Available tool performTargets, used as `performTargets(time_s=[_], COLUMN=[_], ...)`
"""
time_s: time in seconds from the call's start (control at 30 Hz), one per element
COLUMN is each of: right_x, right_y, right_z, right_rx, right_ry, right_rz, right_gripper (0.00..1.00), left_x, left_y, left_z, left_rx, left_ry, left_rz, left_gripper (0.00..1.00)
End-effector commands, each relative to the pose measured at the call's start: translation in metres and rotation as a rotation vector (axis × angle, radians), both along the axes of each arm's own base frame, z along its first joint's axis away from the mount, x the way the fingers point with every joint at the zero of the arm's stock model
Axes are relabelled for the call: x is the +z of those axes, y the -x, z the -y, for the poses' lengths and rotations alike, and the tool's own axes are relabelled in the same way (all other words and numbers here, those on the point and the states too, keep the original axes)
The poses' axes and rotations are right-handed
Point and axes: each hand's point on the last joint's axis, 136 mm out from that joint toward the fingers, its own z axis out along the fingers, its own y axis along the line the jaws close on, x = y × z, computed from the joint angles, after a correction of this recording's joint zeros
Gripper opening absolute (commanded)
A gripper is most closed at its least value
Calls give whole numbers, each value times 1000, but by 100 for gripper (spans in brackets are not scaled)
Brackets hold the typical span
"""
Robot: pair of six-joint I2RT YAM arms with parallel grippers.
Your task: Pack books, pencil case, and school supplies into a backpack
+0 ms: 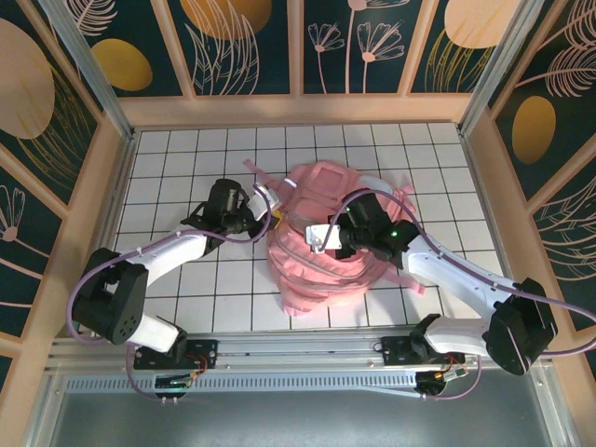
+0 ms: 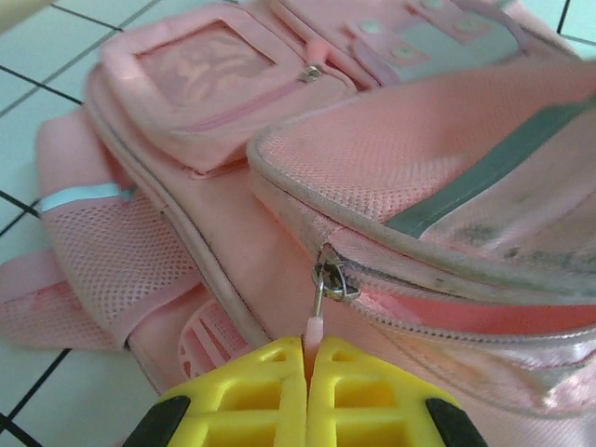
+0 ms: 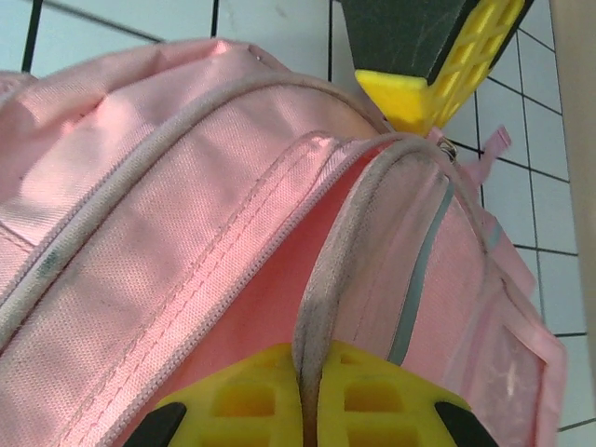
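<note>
The pink backpack lies in the middle of the tiled table, its main zipper partly undone and pink lining showing. My left gripper is shut on the zipper's small pink pull tab, just below the metal slider. It sits at the backpack's left side. My right gripper is shut on the grey piped rim of the backpack's opening, over the bag's middle. The left gripper's yellow fingers show at the far end of that opening. The books, pencil case and school supplies are out of view.
The white tiled table is boxed in by wooden walls on the left, right and back. Loose pink straps trail from the backpack's right side. A mesh side pocket and a front pocket face the left wrist.
</note>
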Motion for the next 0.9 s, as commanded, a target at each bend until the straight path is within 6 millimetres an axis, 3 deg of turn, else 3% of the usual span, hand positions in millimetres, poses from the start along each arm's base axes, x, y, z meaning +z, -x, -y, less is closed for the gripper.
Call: performTargets(time_s=[0.0,0.17,0.4,0.53,0.6,0.67,0.7,0.77,0.87], right_x=[1,24,49,45,43,43,43,44,50], right_y=[10,0,13,22,25,24,21,16,8], right_z=[15,5,1,0,-1,-3,-4,-6,-17], right_rx=[107,196,365,393,383,356,324,263,148], right_ry=[95,92,106,100,82,55,34,0,-105], right_rz=[74,200,313,321,307,298,285,240,124], right_gripper=[0,0,0,0,0,0,0,0,0], left_x=[-2,-18,-32,-34,-35,-24,-17,2,40], left_y=[-19,-12,-44,-65,-76,-86,-87,-90,-100], left_z=[-21,-31,-42,-42,-43,-42,-42,-45,-70], left_rx=[63,106,217,226,241,249,253,298,515], left_ry=[-38,-59,-155,-204,-224,-210,-196,-149,-73], left_rz=[41,32,13,24,11,16,21,39,69], left_gripper=[0,0,0,1,13,20,28,41,70])
